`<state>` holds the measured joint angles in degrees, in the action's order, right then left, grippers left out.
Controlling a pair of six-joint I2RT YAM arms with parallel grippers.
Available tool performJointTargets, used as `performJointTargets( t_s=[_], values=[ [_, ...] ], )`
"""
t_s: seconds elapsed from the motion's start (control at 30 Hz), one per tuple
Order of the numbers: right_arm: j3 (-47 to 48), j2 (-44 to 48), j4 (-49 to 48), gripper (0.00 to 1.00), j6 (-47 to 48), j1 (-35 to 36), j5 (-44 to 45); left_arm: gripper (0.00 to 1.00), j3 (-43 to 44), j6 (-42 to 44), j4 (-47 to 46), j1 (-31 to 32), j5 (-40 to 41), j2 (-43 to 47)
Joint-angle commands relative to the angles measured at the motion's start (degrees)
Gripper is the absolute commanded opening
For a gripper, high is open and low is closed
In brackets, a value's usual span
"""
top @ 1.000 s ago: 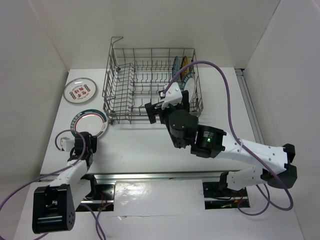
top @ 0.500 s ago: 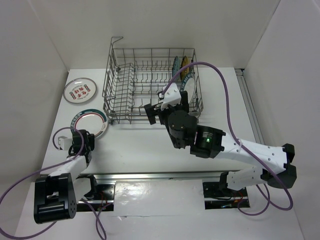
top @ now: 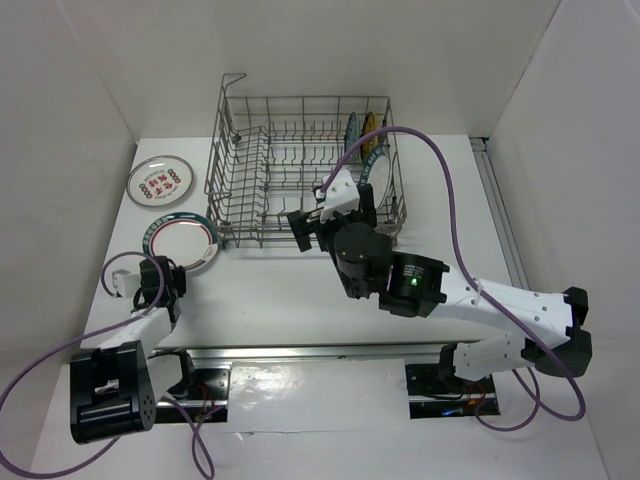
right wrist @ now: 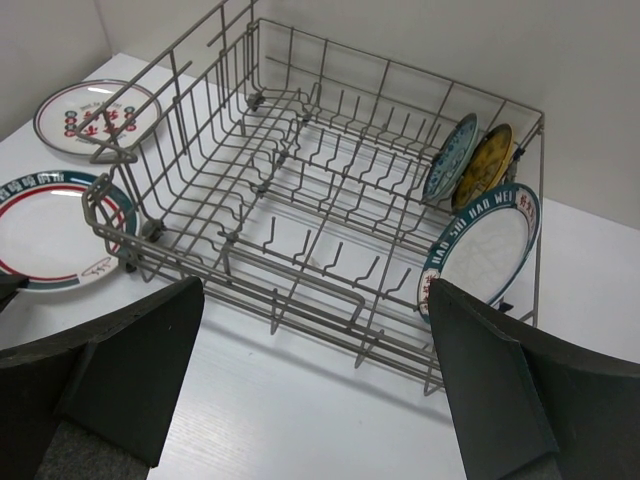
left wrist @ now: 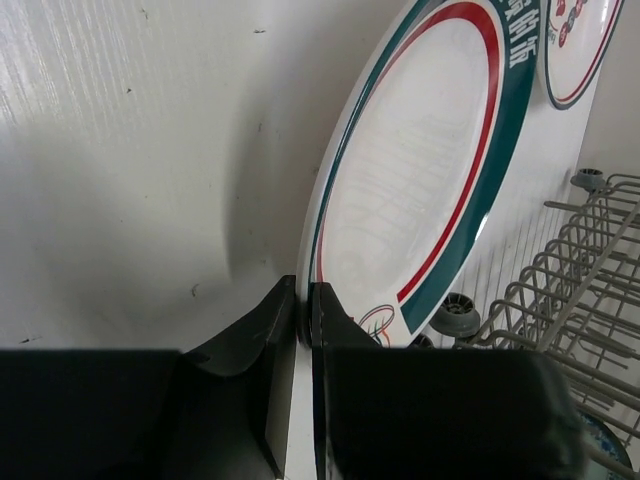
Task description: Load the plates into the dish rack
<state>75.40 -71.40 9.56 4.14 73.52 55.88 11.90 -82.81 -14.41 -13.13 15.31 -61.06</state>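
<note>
Left wrist view: left gripper is clamped on the near rim of the round white plate with teal rim and red ring. Plate lies on the white table, running away from the gripper toward the grey wire dish rack.

Top view: plate at lower left, rack just up-right of it, so the left arm is far nearer. Right gripper is spread wide, empty, at the rack front.

Three plates stand at the rack's right end. White plate with red marks sits upper left.

Next, probably: lift, tip upright, slot in.
</note>
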Motion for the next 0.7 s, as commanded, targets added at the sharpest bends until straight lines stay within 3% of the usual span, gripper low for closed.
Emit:
performJointTargets(
  t_s=[0.0,0.13,0.33,0.5,0.67],
  values=[
    [-0.34,1.17,-2.62,1.0,-0.1,0.49,-0.15,0.0,0.67,2.03,3.43,-0.59,-1.07,-1.78],
    [-0.34,1.17,-2.62,1.0,-0.1,0.49,-0.15,0.0,2.41,4.31,5.52,-1.11,-1.69,-1.79],
    [-0.86,1.17,-2.09,1.0,-0.63,0.49,-0.68,0.0,9.71,11.34,17.74,-1.11,6.38,4.53],
    [-0.86,1.7,-2.09,1.0,-0.63,0.49,-1.21,0.0,9.9,14.08,18.29,0.9,12.19,10.95],
    [-0.25,1.7,-0.77,1.0,-1.15,0.49,-1.82,0.0,10.77,15.39,19.95,2.14,16.07,11.49]
  ],
)
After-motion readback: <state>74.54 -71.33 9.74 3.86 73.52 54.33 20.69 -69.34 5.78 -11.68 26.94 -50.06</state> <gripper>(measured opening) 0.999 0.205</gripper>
